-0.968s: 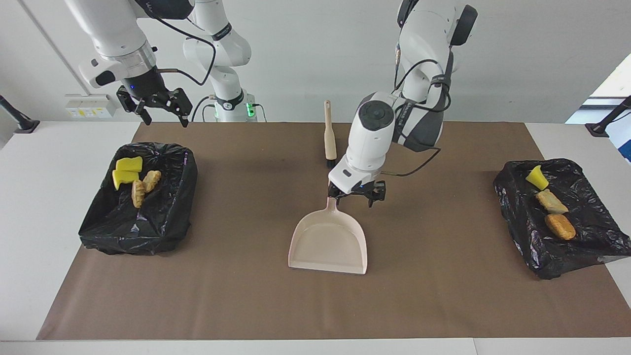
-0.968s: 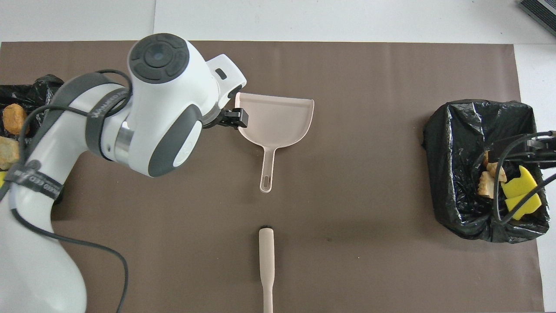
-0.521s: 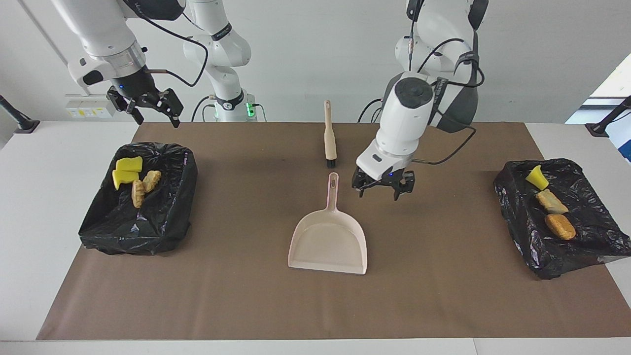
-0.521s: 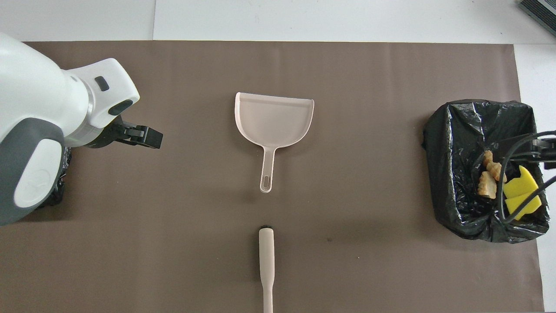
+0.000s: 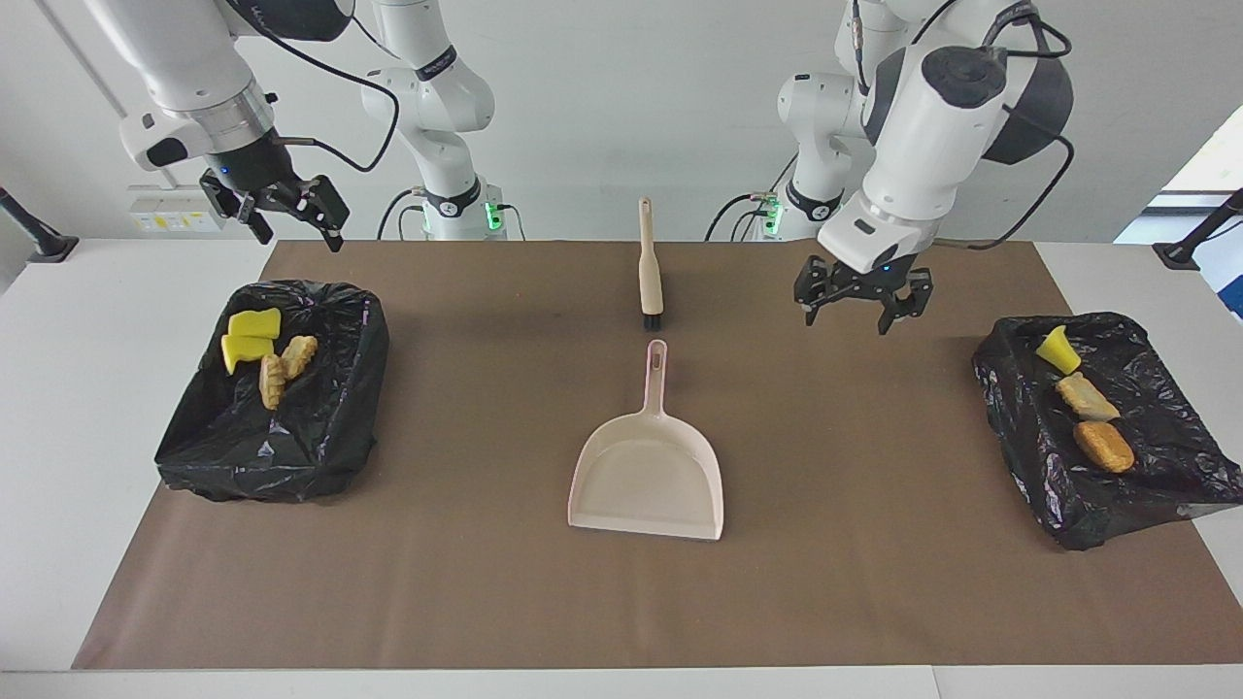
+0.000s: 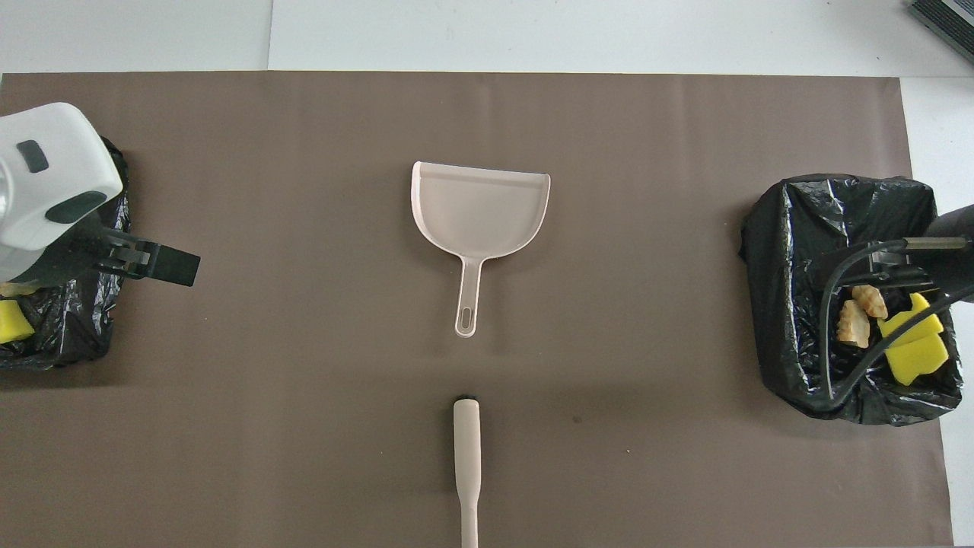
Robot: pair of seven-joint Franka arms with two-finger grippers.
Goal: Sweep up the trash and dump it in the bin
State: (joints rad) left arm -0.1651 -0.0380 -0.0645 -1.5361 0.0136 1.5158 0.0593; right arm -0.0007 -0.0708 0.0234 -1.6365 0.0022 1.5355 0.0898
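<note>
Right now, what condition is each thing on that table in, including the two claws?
Dustpan: empty, flat on the mat.
Brush: lying on the mat, nearer the robots than the dustpan, unheld.
Bin at the right arm's end: holds four scraps.
Bin at the left arm's end: holds three scraps.
Left gripper: open, empty, raised over the mat.
Right gripper: open, empty, raised above its bin.

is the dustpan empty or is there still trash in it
Empty. The dustpan lies flat on the mat with a bare tray; the scraps sit in the black-lined bins.
</note>
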